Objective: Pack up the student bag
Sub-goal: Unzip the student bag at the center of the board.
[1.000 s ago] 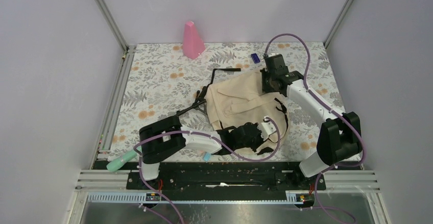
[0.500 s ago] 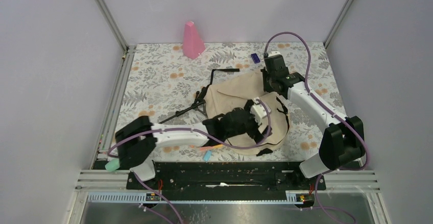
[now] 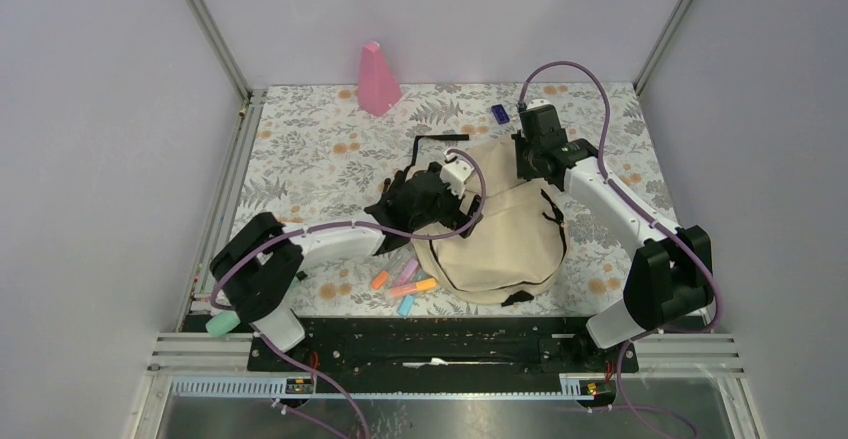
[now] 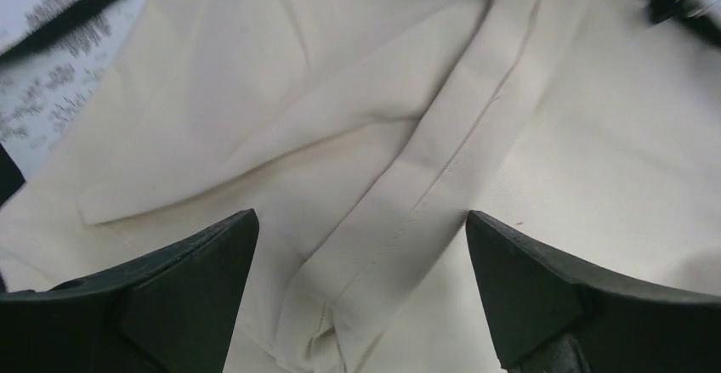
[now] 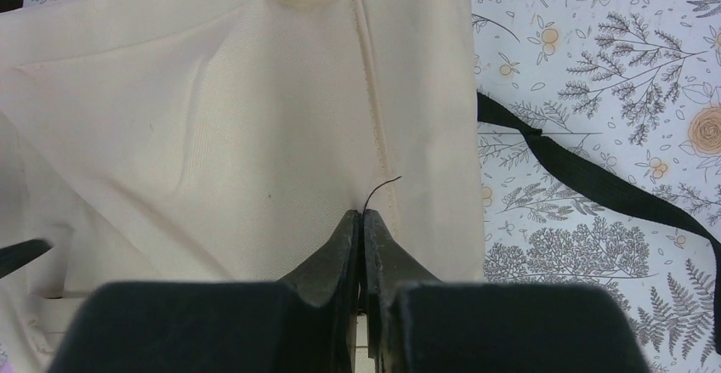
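Observation:
The student bag [image 3: 500, 244] is a beige fabric pack with black straps, lying crumpled in the middle of the floral table. My left gripper [image 3: 425, 209] hovers over the bag's left upper part. Its fingers are wide open, and only creased cream fabric [image 4: 400, 135] shows between them [image 4: 361, 224]. My right gripper [image 3: 525, 164] is at the bag's far right corner. Its jaws are shut [image 5: 364, 216], pinching the bag's cloth [image 5: 212, 118] near a seam. Whether the bag's mouth stands open does not show.
Several coloured markers [image 3: 405, 284] lie on the table just left of the bag's near side. A pink cone [image 3: 378, 79] stands at the back, a small blue object [image 3: 499, 113] near the right gripper, a teal item [image 3: 222, 321] at the near left edge. Black straps [image 3: 440, 139] trail beyond the bag.
My left gripper has opened and swung from the bag's near edge to its far left side. The bag has bunched up, and the markers now lie uncovered. The right gripper has held its place.

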